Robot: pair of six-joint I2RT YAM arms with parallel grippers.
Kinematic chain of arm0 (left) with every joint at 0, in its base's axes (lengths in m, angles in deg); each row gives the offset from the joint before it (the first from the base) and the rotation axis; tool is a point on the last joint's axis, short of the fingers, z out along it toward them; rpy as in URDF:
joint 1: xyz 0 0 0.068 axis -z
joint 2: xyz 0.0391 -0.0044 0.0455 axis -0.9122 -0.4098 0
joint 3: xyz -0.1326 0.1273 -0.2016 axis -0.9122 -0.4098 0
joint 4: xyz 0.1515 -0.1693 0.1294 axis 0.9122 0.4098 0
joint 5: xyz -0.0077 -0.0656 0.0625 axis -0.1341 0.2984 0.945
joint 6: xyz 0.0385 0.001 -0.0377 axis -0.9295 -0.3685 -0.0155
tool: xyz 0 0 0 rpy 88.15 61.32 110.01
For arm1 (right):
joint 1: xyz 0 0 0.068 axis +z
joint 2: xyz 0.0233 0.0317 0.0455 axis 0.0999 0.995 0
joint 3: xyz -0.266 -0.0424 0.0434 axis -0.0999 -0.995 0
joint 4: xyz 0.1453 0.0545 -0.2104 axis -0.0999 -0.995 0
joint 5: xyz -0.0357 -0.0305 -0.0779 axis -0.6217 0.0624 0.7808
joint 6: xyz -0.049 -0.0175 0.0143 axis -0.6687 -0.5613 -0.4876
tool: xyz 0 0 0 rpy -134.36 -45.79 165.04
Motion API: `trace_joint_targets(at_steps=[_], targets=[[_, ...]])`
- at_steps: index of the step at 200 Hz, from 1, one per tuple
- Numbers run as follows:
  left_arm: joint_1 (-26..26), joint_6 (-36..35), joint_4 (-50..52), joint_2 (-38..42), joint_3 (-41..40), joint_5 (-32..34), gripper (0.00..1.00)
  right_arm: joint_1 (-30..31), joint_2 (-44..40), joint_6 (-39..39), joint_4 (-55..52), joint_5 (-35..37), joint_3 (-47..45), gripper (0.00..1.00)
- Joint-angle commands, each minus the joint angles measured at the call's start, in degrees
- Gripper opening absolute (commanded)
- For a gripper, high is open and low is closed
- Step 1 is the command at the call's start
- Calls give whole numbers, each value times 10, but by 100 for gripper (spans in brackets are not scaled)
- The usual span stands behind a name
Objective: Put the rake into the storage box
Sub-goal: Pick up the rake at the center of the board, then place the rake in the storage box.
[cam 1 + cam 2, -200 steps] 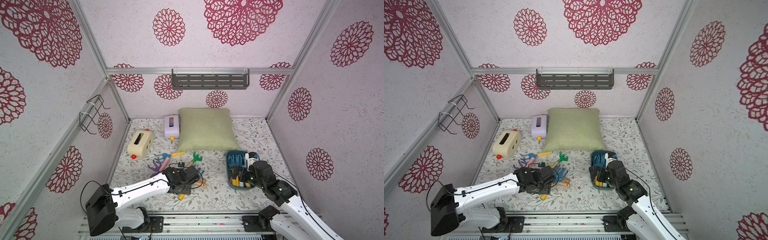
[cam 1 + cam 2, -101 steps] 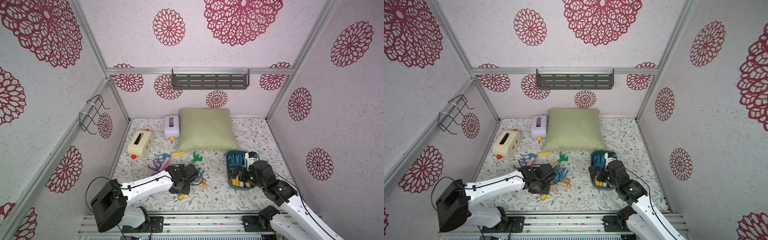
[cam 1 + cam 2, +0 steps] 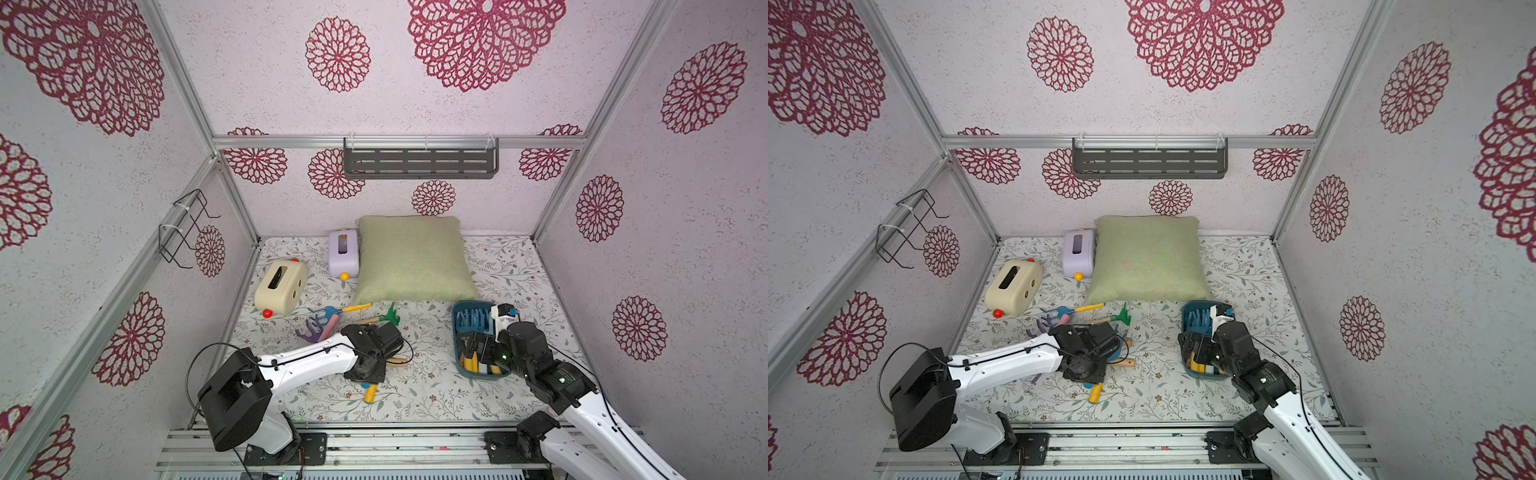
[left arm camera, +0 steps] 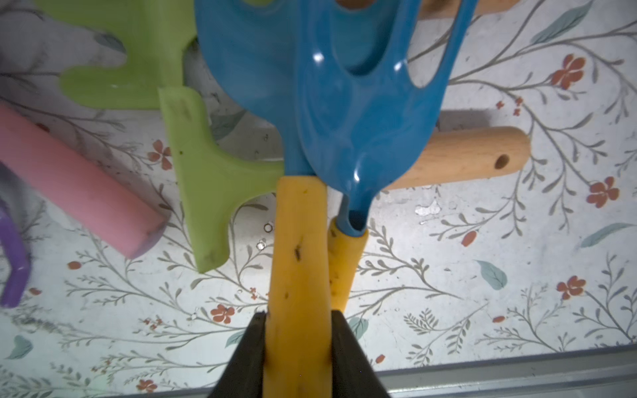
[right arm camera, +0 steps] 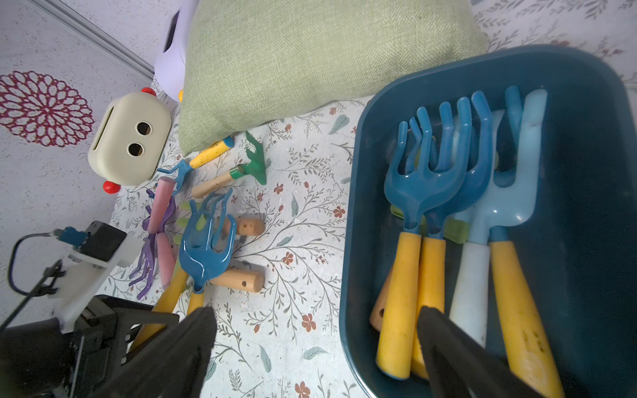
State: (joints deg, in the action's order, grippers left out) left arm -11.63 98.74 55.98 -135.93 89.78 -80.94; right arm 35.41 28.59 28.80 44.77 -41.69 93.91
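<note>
Rake (image 4: 298, 248) down on mat (image 4: 482, 275), well apart from storage box (image 5: 593, 206). Left gripper (image 4: 298, 344) clamped on its yellow handle; right gripper (image 5: 313, 313) spread, empty. Remaining: lift, carry, drop in.

The left arm (image 3: 307, 365) stoops, jaws clamped; right jaws seemingly agape.

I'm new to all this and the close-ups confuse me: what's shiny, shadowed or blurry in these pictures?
Left wrist view: white glare spots on the glossy blue rake heads, softness around the pink handle, the wooden handle throwing a shadow. Right wrist view: the right gripper has dark, blurred fingers, the storage box looks sharp. Both top views: even light, walls splayed by the wide lens.
</note>
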Motion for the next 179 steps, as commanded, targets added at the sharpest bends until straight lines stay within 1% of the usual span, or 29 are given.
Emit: trace_joint_targets(at_steps=[1, 22, 42, 55, 69, 104, 134, 154, 179], targets=[[12, -3, 32, 24, 40, 35, 18, -3, -9, -5, -9, 23, 0, 99], [15, -2, 32, 37, 69, 48, 16, -3, -16, 1, -13, 35, 1, 99], [16, 1, 11, 40, 91, 53, 16, -3, -27, 9, -21, 55, 4, 99], [16, 1, -21, 33, 103, 44, 16, -2, -35, 19, -30, 78, 7, 99], [17, 3, -60, 15, 120, 17, 16, -3, -45, 38, -47, 119, 15, 99], [35, 15, -154, -62, 187, -35, 16, -3, -53, 100, -124, 240, 54, 99], [64, 34, -204, -141, 259, -48, 16, -2, -41, 154, -198, 326, 90, 99], [75, 54, -231, -185, 300, -59, 15, -3, -39, 186, -236, 362, 102, 99], [84, 80, -293, -228, 326, -79, 15, -3, -34, 216, -268, 389, 112, 99]])
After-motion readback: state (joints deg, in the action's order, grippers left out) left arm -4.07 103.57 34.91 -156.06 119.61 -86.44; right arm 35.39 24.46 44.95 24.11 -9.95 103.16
